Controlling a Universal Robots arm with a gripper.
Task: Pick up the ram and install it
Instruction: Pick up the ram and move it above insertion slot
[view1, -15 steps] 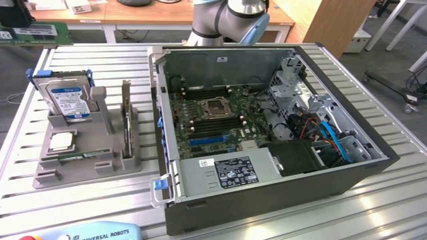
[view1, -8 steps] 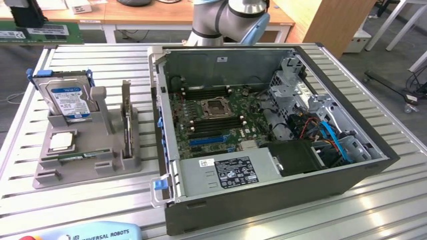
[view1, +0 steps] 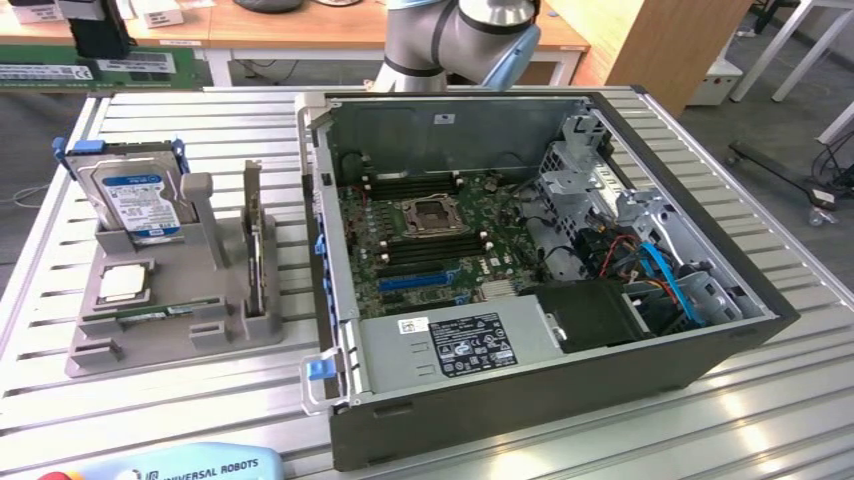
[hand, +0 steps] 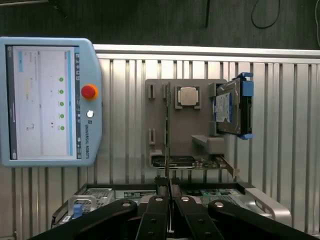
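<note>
While one ram (view1: 150, 315) stick sits on edge in the front slots of the grey holder (view1: 160, 350), near the worktop's (view1: 54, 400) edge at the exterior view's left, another is already picked up. Gripper (hand: 169, 181): closed on a ram stick, raised on the holder's side of the open computer case (view1: 534, 380), in line with the stick in the holder. Judgement: a clean pick wants the jaws spread across its thin faces at mid-length, then a lift straight out of the slots.

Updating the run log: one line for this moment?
gripper: shut, holding a ram stick | other ram: in gray holder next to CPU, untouched | PC case: open | install: not done
</note>
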